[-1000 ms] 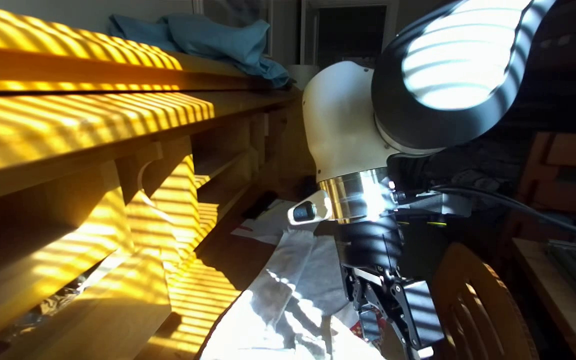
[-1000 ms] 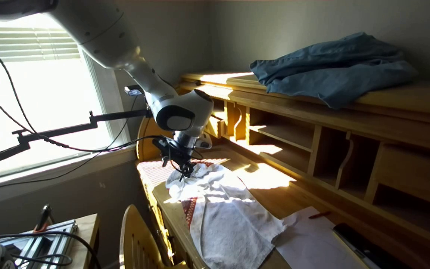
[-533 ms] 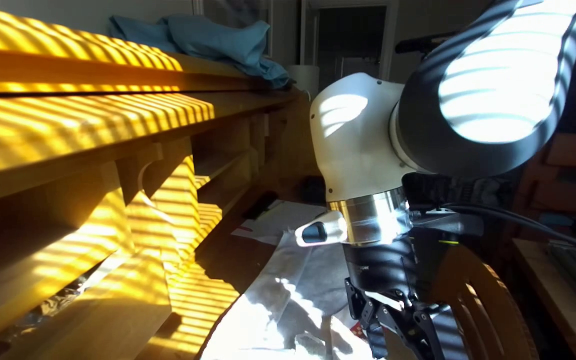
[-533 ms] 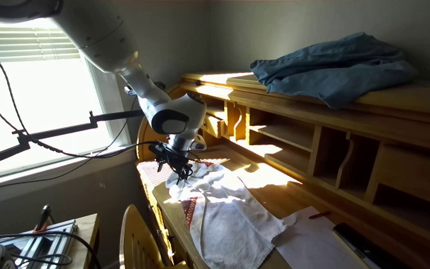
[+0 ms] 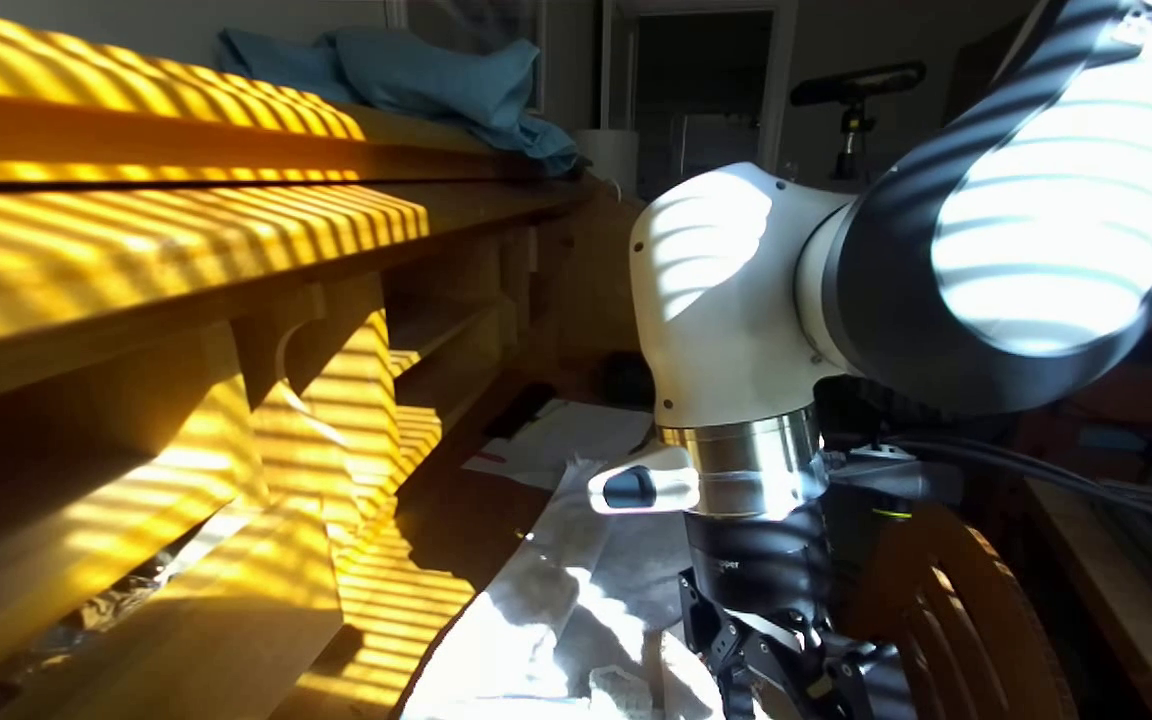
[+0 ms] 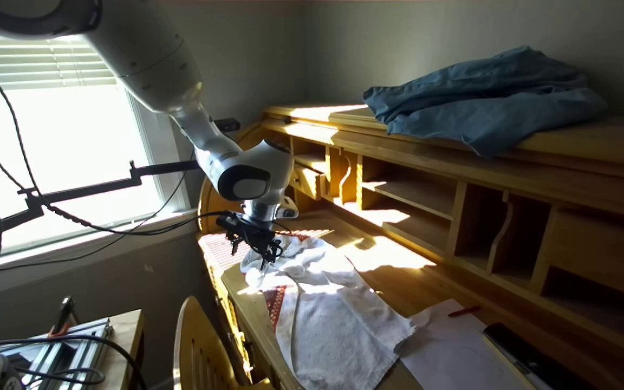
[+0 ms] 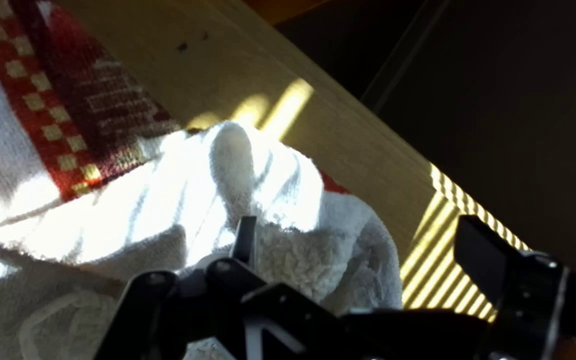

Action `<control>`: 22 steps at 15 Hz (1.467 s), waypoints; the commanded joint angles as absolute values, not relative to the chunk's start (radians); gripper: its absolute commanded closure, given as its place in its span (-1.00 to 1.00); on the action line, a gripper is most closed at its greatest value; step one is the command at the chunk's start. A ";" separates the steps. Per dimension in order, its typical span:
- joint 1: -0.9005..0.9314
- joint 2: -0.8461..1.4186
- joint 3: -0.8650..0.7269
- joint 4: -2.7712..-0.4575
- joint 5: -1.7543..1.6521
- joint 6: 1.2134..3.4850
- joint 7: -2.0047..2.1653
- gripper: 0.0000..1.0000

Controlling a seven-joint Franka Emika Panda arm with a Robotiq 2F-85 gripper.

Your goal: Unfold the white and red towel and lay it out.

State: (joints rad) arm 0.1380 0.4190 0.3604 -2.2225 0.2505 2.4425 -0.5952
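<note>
The white and red towel [image 6: 339, 325] lies along the desk, mostly plain white side up, in both exterior views [image 5: 511, 630]. Its end near the gripper is bunched in folds. A red checked border shows at its edge in the wrist view [image 7: 43, 110]. My gripper [image 6: 266, 261] points down at the bunched end, near the desk's front edge. In the wrist view the gripper [image 7: 360, 245] is open, with its fingers wide apart. One finger is against or just over the white folds; the other is past the towel's rounded edge, over bare wood. Contact cannot be told.
A wooden hutch with cubbyholes [image 6: 461, 216] runs along the back of the desk. A blue cloth [image 6: 485, 103] lies on top of it. White papers [image 6: 453, 346], a red pen [image 6: 463, 311] and a dark object [image 6: 523, 352] lie beside the towel. A wooden chair [image 6: 203, 346] stands in front.
The arm has moved down and a little toward the desk's front edge, bringing the open gripper lower at the towel's bunched end. The towel looks the same.
</note>
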 commanded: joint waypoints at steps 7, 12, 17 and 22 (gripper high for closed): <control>0.145 0.460 0.353 -2.209 0.184 2.497 -0.578 0.12; 0.140 0.465 0.355 -2.205 0.162 2.506 -0.581 0.84; 0.135 0.461 0.359 -2.200 0.159 2.493 -0.584 0.79; 0.144 0.464 0.334 -2.195 0.125 2.555 -0.557 -0.06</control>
State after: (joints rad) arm 0.1377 0.4548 0.3462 -2.2075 0.1735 2.5268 -0.5917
